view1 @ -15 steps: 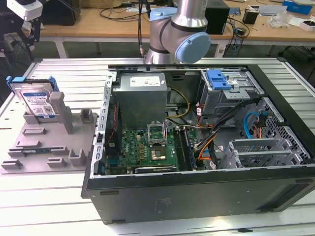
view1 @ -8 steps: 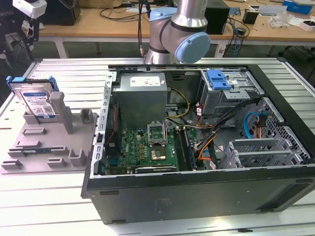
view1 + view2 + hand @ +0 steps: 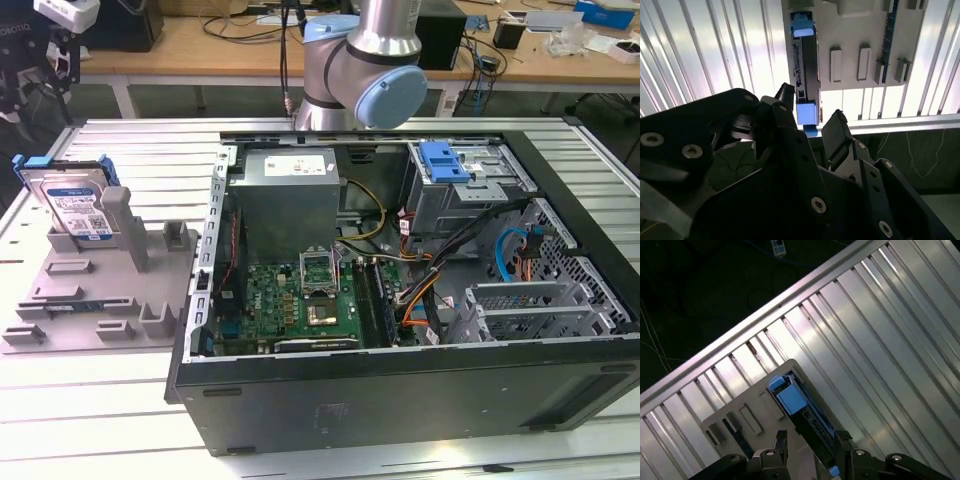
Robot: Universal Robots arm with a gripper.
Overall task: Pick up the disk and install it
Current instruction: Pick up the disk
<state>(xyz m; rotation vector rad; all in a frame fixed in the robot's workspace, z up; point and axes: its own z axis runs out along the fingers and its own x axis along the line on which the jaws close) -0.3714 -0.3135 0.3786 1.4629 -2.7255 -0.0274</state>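
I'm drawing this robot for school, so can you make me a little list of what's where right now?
Disk: upright on its edge in the grey holder, exterior view's left
Gripper: above the disk, not holding it
Fingers: open, disk seen through their gap in both wrist views
Computer case: open on the table, beside the holder
Drive cage: inside the case, blue latch on top
Installed: not yet

The disk (image 3: pixel 75 208) – silver, blue-framed – stands on edge in a grey holder (image 3: pixel 60 300).
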